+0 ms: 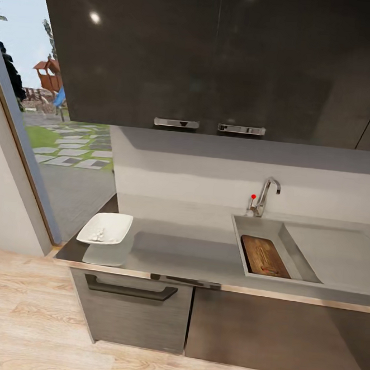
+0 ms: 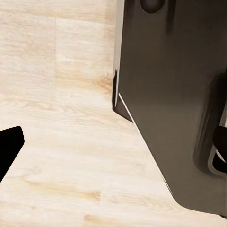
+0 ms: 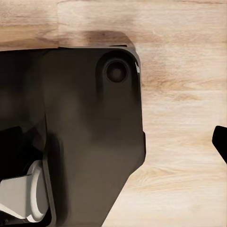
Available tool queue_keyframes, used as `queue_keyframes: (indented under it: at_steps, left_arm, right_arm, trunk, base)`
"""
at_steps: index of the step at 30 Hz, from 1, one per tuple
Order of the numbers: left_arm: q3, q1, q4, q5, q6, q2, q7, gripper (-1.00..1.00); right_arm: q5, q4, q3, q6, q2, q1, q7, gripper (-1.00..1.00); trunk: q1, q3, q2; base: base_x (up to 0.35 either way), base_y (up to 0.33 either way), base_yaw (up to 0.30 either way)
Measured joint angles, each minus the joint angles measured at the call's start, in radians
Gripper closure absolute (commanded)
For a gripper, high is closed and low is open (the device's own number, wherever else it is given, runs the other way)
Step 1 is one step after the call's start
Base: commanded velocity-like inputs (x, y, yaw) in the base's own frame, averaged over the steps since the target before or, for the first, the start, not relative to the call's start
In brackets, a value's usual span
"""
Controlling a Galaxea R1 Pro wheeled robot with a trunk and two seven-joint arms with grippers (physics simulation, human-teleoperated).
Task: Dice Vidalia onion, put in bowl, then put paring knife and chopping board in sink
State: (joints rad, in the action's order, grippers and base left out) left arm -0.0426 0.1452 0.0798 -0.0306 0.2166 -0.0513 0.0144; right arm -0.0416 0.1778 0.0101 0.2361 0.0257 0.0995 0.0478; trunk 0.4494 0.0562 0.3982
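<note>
Seemingly almost finished, I see the board [image 1: 265,256] lying lengthwise in the sink [image 1: 242,232] and the bowl [image 1: 106,228] of diced onion [image 1: 97,234] on the counter [image 1: 190,253], all well above my floor-facing jaws, whose width I cannot tell.

Grey countertop [image 1: 201,254] under dark wall cabinets [image 1: 218,59], white square bowl [image 1: 106,228] holding diced onion [image 1: 97,234] (tiny white bits) near its left end, chopping board [image 1: 264,256] lying in the sink [image 1: 242,235], chrome tap [image 1: 266,195] behind
</note>
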Motion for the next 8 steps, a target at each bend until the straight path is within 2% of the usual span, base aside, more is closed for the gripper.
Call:
queue_keyframes:
  at_steps: [8]
  left_arm:
    - [0.0, 0.0, 0.0, 0.0, 0.0, 0.0, 0.0, -1.0]
  right_arm:
    - [0.0, 0.0, 0.0, 0.0, 0.0, 0.0, 0.0, -1.0]
  trunk:
    - [0.0, 0.0, 0.0]
  base:
    - [0.0, 0.0, 0.0]
